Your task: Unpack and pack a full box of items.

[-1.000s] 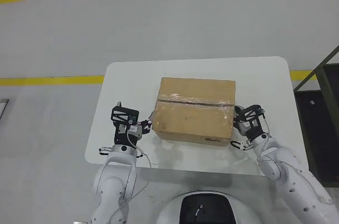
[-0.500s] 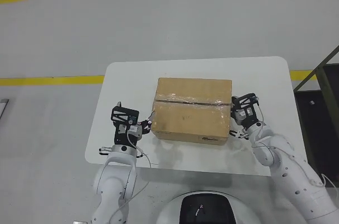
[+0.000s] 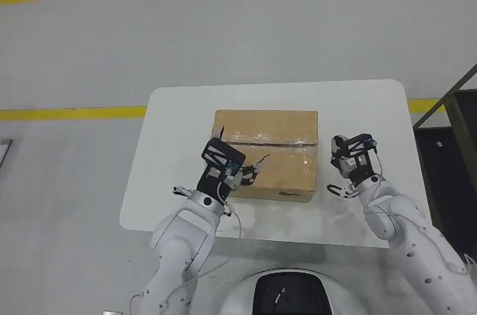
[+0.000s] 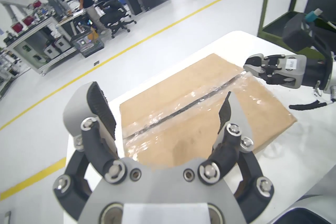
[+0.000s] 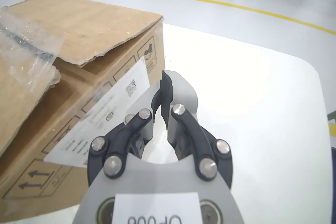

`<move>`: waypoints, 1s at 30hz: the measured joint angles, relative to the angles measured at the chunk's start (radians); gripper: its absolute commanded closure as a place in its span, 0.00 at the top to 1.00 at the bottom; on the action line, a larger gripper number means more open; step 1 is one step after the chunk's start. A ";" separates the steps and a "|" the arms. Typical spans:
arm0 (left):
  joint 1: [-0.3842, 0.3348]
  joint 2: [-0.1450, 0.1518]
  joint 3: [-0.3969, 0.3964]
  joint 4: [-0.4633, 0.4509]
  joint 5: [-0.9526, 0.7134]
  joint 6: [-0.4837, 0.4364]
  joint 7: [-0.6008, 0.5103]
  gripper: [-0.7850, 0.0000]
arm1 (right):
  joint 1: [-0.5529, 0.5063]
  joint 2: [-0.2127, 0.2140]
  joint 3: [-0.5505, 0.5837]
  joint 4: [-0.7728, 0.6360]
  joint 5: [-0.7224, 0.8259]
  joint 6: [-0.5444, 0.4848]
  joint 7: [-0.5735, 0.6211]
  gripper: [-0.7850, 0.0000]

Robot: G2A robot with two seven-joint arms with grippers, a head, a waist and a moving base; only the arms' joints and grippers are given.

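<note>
When you look down from above, the cardboard box sits about mid-counter. Its long axis runs side to side, level with the yellow floor line beyond the far edge of the white counter. The top flaps are down, and the clear tape follows the seam along that same long axis. The left arm comes up from the near edge and slants over the box's near left corner, so the left gripper hangs above the lid with its fingers spread. The right arm bends in from the right side. The right gripper stands just beside the box's right end, with a sliver of counter showing between them.

From the left wrist, the left gripper is wide open above the lid and grips nothing. The box stretches away toward the right gripper, whose tip lies at the end of the taped seam; whether it touches the cardboard I cannot tell. A dark green cart stands past the counter.

From the right wrist, the right gripper is closed, its pads pressed together. It is aimed toward the counter's far edge, alongside the end wall of the box. That wall carries a white label. Above it the flap edge is ragged and slightly lifted, and a piece of tape sits crumpled and loose on top.
</note>
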 measured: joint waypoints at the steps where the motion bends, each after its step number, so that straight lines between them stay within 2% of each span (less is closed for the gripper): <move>1: 0.000 0.000 -0.001 0.000 0.000 0.001 0.000 1.00 | -0.029 0.004 0.020 -0.032 -0.006 -0.001 0.004 0.00; 10: 0.002 0.000 -0.002 -0.001 0.000 0.002 0.000 1.00 | -0.234 0.023 0.143 -0.249 -0.037 0.010 0.048 0.00; 16: 0.013 -0.003 0.009 0.013 -0.051 0.017 0.015 1.00 | -0.280 0.024 0.152 -0.292 -0.072 0.008 0.050 0.00; 18: 0.002 -0.005 0.034 0.028 -0.084 0.010 0.020 1.00 | -0.282 0.024 0.151 -0.295 -0.079 0.010 0.051 0.00; 25: -0.094 -0.023 0.205 0.146 -0.049 -0.046 -0.019 1.00 | -0.320 0.025 0.174 -0.336 -0.107 0.028 0.045 0.00; 30: -0.167 -0.038 0.273 0.233 -0.057 -0.043 -0.006 1.00 | -0.351 0.025 0.199 -0.348 -0.099 0.033 0.039 0.00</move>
